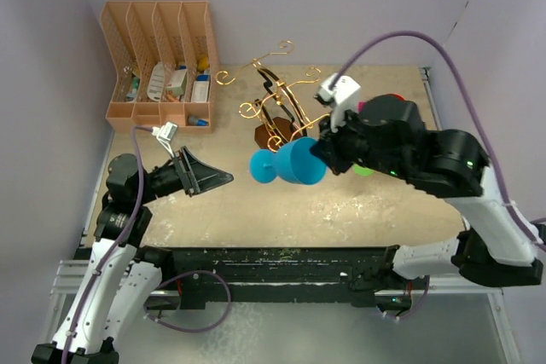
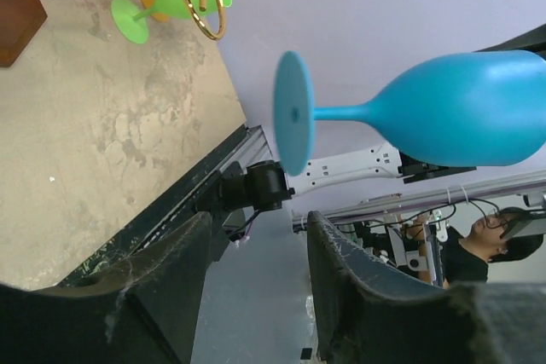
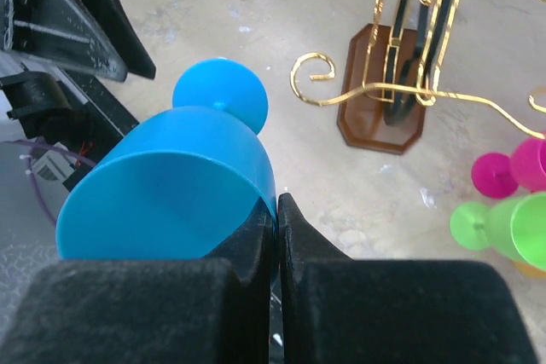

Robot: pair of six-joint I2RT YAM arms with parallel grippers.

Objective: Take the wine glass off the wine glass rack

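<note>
Black padded fingers (image 3: 247, 249) of the right hand (image 3: 277, 236) fill the bottom of its wrist view, pressed almost together with only the thin wall of the blue wine glass (image 3: 171, 202) between them; that hand is clamped on the bowl at its rim. It carries the glass on its side above the tabletop (image 1: 341, 219), foot pointing towards the left arm. The glass hangs on the near side of the wine glass rack (image 1: 277, 108) and, as far as the overhead view shows, touches none of its gold scroll arms. A green glass (image 3: 503, 228) and a pink one (image 3: 512, 168) lie near the rack's wooden base. The left hand (image 1: 213, 178) points at the blue foot from near by, its jaws apart and holding nothing.

By my reading the lift-off itself is done; the step in hand is carrying the glass clear. Next comes either a set-down or a pass to the waiting left hand; either needs a slow move, since the grip is a thin pinch on a smooth rim.
</note>
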